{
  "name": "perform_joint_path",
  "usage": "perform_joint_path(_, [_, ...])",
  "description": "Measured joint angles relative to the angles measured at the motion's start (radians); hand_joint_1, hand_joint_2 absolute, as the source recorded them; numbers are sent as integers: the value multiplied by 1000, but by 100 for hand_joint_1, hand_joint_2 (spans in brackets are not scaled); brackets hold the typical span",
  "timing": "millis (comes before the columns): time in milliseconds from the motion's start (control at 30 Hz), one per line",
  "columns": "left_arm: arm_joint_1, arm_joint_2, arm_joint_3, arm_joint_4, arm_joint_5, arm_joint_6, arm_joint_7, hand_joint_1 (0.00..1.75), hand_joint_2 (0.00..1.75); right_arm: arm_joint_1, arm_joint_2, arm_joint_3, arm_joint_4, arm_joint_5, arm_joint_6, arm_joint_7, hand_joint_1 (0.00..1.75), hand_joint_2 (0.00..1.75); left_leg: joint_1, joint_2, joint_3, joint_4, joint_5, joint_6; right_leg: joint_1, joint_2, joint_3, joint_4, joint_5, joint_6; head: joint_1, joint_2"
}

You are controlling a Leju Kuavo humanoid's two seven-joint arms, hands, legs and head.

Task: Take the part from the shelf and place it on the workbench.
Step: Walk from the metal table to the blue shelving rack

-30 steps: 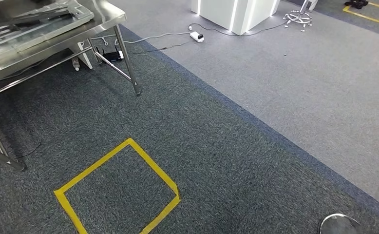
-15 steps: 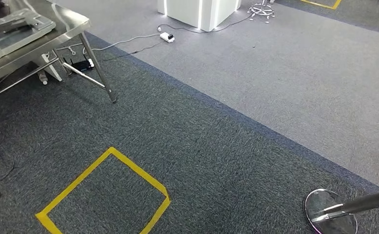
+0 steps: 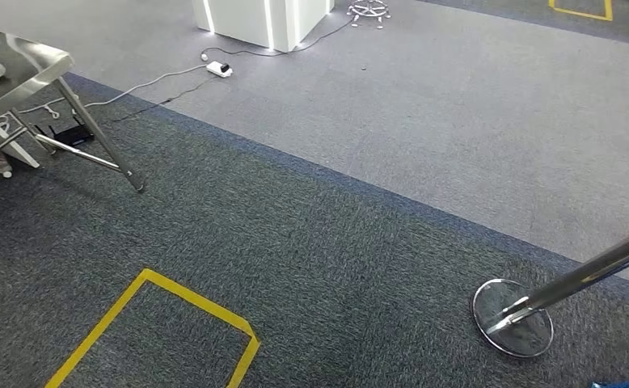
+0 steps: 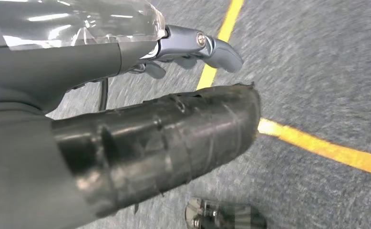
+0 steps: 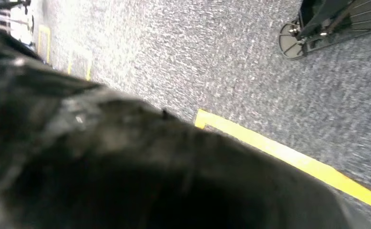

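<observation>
The steel workbench (image 3: pixel 40 63) shows just its corner and a leg at the far left of the head view. In the left wrist view my left hand (image 4: pixel 164 129) hangs over the carpet; its dark taped thumb and its fingers (image 4: pixel 217 47) are apart with nothing between them. In the right wrist view a dark blurred mass of my right hand (image 5: pixel 126 167) sits close to the lens, and I cannot tell how its fingers lie or whether it holds anything.
A yellow tape square (image 3: pixel 166 287) marks the dark carpet at the lower left. A chrome stanchion base (image 3: pixel 512 317) with a leaning pole stands at the lower right. A white pillar (image 3: pixel 263 16) and a power strip (image 3: pixel 218 69) with cables lie beyond.
The camera has swung to the right: the workbench and tape square have slid left in the picture, and the stanchion base has come fully into view.
</observation>
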Motion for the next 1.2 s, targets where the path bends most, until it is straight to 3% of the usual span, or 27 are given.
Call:
perform_joint_path(67, [-5,0,4,0,0,0,0,0,0,2,-1,0,2,2,1,3,0,0,-1,13,4,-7,2,8,-2,15,-5,-1,3,13,0,0])
perform_joint_path(133, [-6,-1,7,0,0,0,1,0,0,3,-3,0,3,4,1,4,0,0,2,36,12,-20,11,20,0,-18,-16,21,-12,22,1,0])
perform_joint_path(200, [-4,-1,10,0,1,-1,1,0,0,2,-4,1,4,7,1,4,0,0,3,62,15,-27,15,29,0,-73,-62,117,-69,28,3,0])
perform_joint_path(267, [-1,-1,11,0,1,-1,1,0,0,0,-6,1,5,10,2,3,0,0,1,90,15,-27,13,31,-5,-92,-125,242,-123,36,3,0])
perform_joint_path(300, [-1,-1,12,0,1,-1,1,0,0,0,-7,2,5,11,2,3,0,0,1,103,15,-26,12,30,-8,-95,-140,271,-125,39,3,0])
perform_joint_path(333, [-1,-1,12,0,1,-1,1,0,0,0,-7,2,6,12,2,2,0,0,1,116,17,-26,9,29,-11,-98,-135,260,-107,41,3,0])
perform_joint_path(367, [-2,-2,12,0,1,-2,1,0,0,1,-8,2,6,12,2,2,0,0,1,127,21,-25,6,27,-13,-105,-109,210,-74,42,3,0])
perform_joint_path(433, [-3,-2,12,0,3,-2,1,0,0,1,-9,2,6,13,2,2,0,0,-2,147,28,-23,-3,18,-10,-143,-37,70,-14,38,3,0])
perform_joint_path(500, [-4,-2,12,0,3,-2,1,0,0,0,-9,2,6,14,3,2,0,0,-6,163,32,-21,-11,6,-3,-165,-4,3,2,28,3,0])
perform_joint_path(567, [-9,-2,12,0,3,-2,1,0,0,1,-9,3,7,16,6,4,0,0,-7,179,40,-24,-14,-4,0,-147,-7,0,1,15,2,0])
perform_joint_path(600, [-12,-2,12,0,3,-2,1,0,0,1,-9,3,7,16,7,6,0,0,-5,176,43,-21,-19,-10,-1,-137,-5,-3,3,9,2,0])
perform_joint_path(667, [-13,-2,13,0,3,-2,1,0,0,0,-10,4,7,17,10,10,0,0,-1,136,27,28,-57,-18,-5,-119,-3,-10,9,-4,2,0])
perform_joint_path(733, [-10,-2,13,0,3,-2,1,0,0,-2,-12,5,7,19,13,12,0,0,1,87,-31,151,-124,-21,-4,-100,-5,-11,11,-13,2,0])
perform_joint_path(767, [-8,-3,13,0,3,-2,1,0,0,-3,-13,5,7,19,14,12,0,0,1,78,-64,217,-148,-21,-2,-88,-6,-11,11,-16,2,0])
perform_joint_path(800, [-7,-3,13,0,3,-2,1,0,0,-3,-14,6,8,20,15,12,0,0,1,75,-86,259,-155,-20,1,-75,-7,-10,11,-17,2,0])
perform_joint_path(833, [-6,-3,13,0,3,-2,1,0,0,-3,-14,7,8,21,15,12,0,0,1,73,-92,264,-141,-18,3,-60,-6,-8,11,-17,2,0])
perform_joint_path(900, [-4,-2,13,0,3,-2,2,0,0,-3,-16,8,9,22,15,12,0,0,0,57,-53,164,-65,-9,5,-32,-3,-5,11,-17,2,0])
perform_joint_path(933, [-3,-1,13,0,3,-2,2,0,0,-4,-16,8,9,23,15,12,0,0,0,29,-27,95,-32,-4,6,-20,-4,-3,10,-15,2,0])
perform_joint_path(967, [-3,0,13,0,3,-2,2,0,0,-5,-16,8,11,23,15,12,0,0,0,5,-7,39,-9,0,5,-8,-7,0,11,-12,2,0])
perform_joint_path(1033, [-4,2,14,0,2,-2,2,0,0,-6,-17,8,13,24,15,12,0,0,-3,-20,6,-5,0,4,2,12,-16,2,14,0,2,0])
perform_joint_path(1100, [-7,1,14,0,2,-2,1,0,0,-4,-18,8,14,26,15,11,0,0,-4,3,11,-13,7,12,-3,25,-20,2,18,12,2,0])
perform_joint_path(1167, [-6,1,14,0,2,-2,1,0,0,-4,-18,8,15,26,15,11,0,0,-1,31,20,-28,16,24,0,-19,-38,39,-8,22,4,0])
perform_joint_path(1200, [-5,1,14,0,2,-3,1,0,0,-5,-18,8,15,25,15,12,0,0,0,47,22,-33,19,30,1,-52,-61,88,-37,25,5,0])
